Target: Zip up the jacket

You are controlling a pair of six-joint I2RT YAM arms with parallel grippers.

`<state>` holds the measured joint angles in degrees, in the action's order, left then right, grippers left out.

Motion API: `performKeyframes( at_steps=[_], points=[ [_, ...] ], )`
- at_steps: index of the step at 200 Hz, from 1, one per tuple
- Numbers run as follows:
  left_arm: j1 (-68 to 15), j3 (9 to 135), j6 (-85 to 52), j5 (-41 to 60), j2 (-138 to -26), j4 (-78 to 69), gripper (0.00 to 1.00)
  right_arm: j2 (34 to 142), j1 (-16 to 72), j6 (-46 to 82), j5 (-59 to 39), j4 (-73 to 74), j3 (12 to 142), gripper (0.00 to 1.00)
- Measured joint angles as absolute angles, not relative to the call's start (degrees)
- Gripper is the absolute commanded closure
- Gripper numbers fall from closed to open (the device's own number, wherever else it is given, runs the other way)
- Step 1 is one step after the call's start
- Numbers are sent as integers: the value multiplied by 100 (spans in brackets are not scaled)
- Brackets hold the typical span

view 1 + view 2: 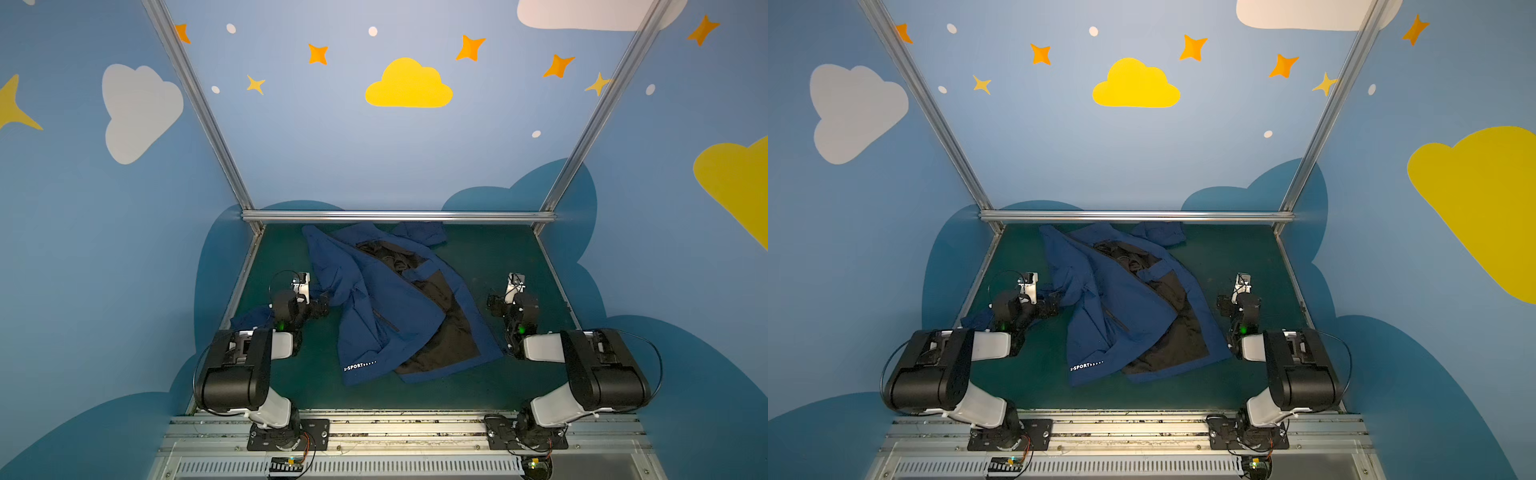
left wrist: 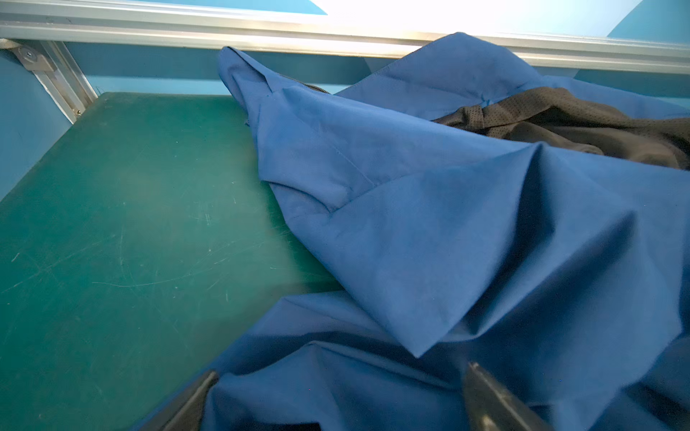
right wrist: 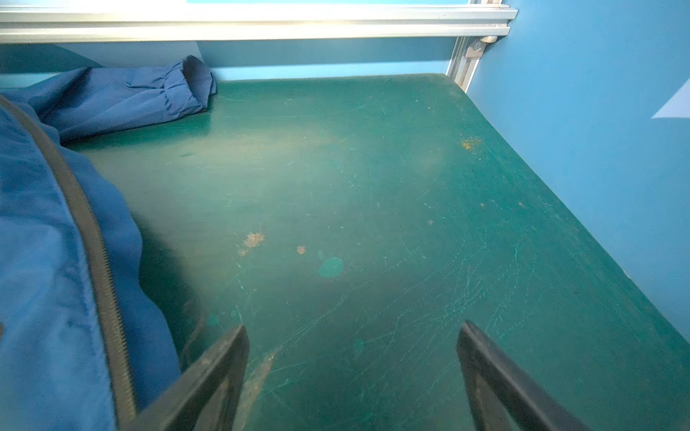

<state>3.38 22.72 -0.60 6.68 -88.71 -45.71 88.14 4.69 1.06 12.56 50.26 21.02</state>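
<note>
Jacket [image 1: 386,316] rumpled, cuff [image 1: 248,320] apparently behind left arm [image 1: 237,370]

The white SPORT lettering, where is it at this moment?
In both top views the SPORT lettering lies on the hem of the jacket nearest the robot bases, left of the exposed black lining.

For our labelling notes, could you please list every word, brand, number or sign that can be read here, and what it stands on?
"SPORT": white lettering near the hem of the jacket, seen in both top views.
Too small to read: the character just before it and the row of small marks after it.
No other text can be read in any view.
</note>
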Motion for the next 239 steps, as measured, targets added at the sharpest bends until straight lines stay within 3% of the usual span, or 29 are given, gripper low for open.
performKeyframes(
  at_steps=[158, 218, 239],
  points=[
    [338, 2285, -62, 631, -8844, -4525, 1, 8814, 469, 106, 1256, 5026, 2102, 12],
    [237, 3682, -429, -60, -7474, -2001, 1, 8628, 532, 71, 1339, 4842, 2102, 12],
    [-106, 4014, -709, -427, -6938, -1175, 1, 7944, 829, 30, 1590, 3736, 2416, 12]
  ],
)
